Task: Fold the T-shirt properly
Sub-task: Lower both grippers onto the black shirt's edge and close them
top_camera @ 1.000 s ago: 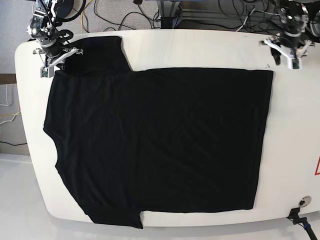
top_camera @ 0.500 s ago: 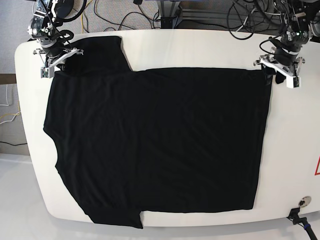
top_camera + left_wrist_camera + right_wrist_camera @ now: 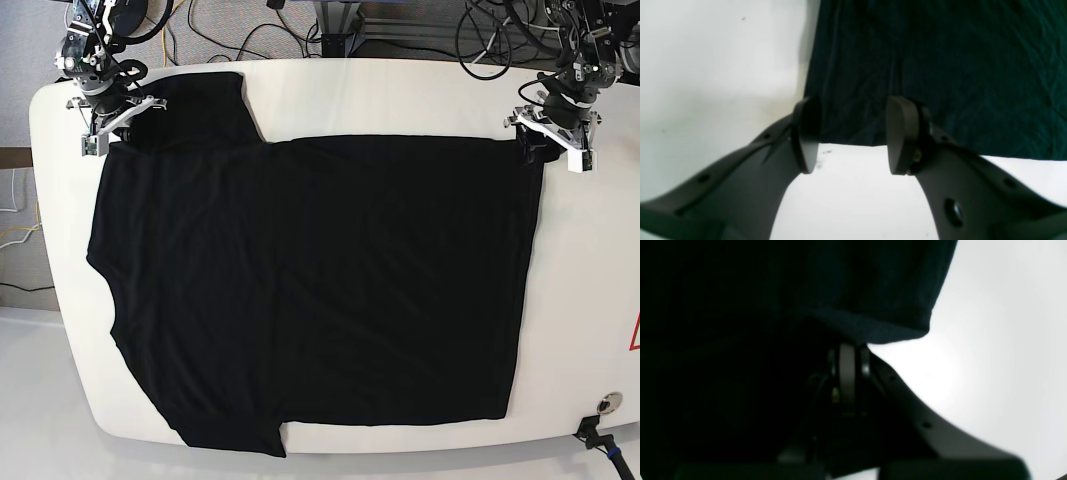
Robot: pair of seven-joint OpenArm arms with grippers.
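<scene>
The black T-shirt point(image 3: 320, 290) lies spread flat across the white table point(image 3: 400, 95), sleeves at the left. My left gripper point(image 3: 548, 142) is at the shirt's far right corner. In the left wrist view it point(image 3: 853, 133) is open, with its two fingers astride that corner of the cloth point(image 3: 973, 66) and its hem. My right gripper point(image 3: 112, 128) is at the far left sleeve. In the right wrist view it point(image 3: 848, 355) is shut, with the dark cloth point(image 3: 873, 290) caught at its tips.
Cables point(image 3: 260, 30) hang behind the table's far edge. A red warning sticker point(image 3: 635, 335) and a round fitting point(image 3: 605, 405) sit at the table's right side. Bare white table borders the shirt at right and far side.
My left gripper has moved from the bare far right corner of the table down and left onto the shirt's corner. The right arm and the shirt have not moved.
</scene>
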